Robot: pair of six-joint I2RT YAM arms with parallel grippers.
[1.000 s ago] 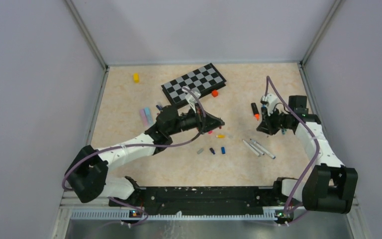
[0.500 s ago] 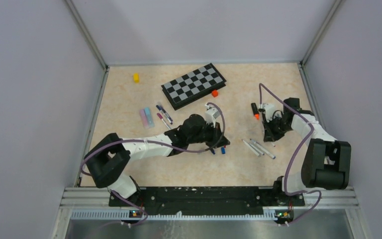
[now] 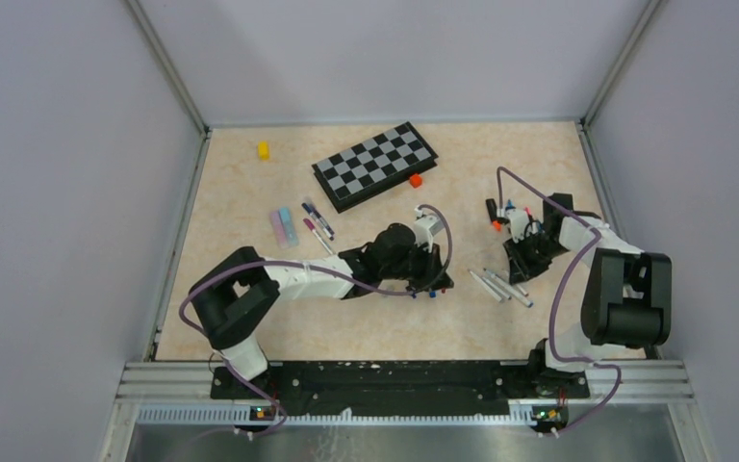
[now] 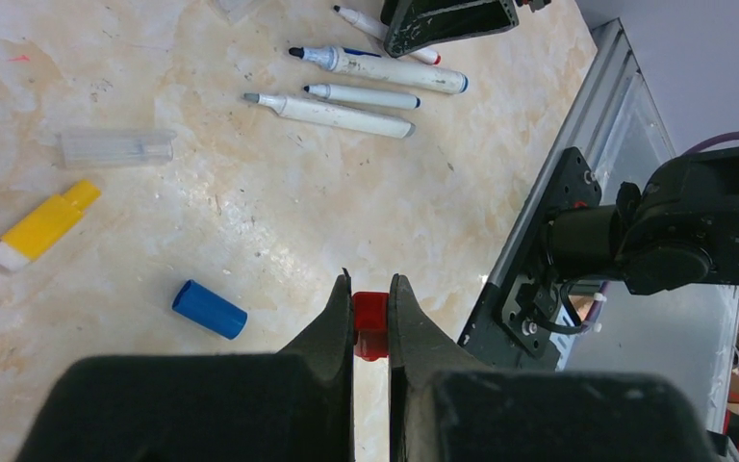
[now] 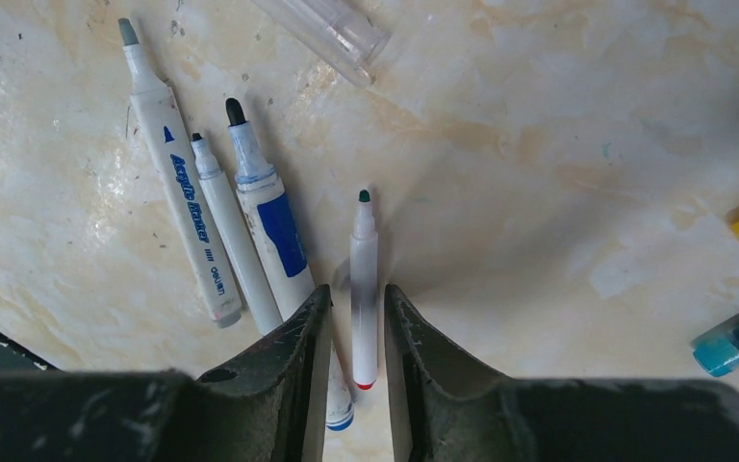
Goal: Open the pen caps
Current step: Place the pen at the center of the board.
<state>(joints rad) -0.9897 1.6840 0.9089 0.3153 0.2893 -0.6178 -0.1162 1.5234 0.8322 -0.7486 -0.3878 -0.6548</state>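
**Left wrist view.** The left gripper is pinching a red cap between its fingertips, with the jaws standing narrow and closed on it. The cap is hanging clear of the table. A blue cap is lying near the left finger. A yellow cap and a clear cap are lying farther off, apart from each other. Beyond them, three pens are lying side by side with their tips bare.

**Right wrist view.** The right gripper is straddling a thin pen that is lying flat on the table. Its jaws are standing slightly parted, a little wider than the barrel, and are not pressing on it. The pen's dark tip is pointing away from the gripper, uncapped, and its red end is lying between the fingers. The three pens are lying just left of it, the nearest running under the left finger.

**Top view.** Both arms are reaching over the table, and the two grippers are pointing down near each other, right of centre. A chessboard is lying at the back with an orange block just beside its right edge. A yellow block is sitting well apart to the left. More pens are lying behind the left arm.
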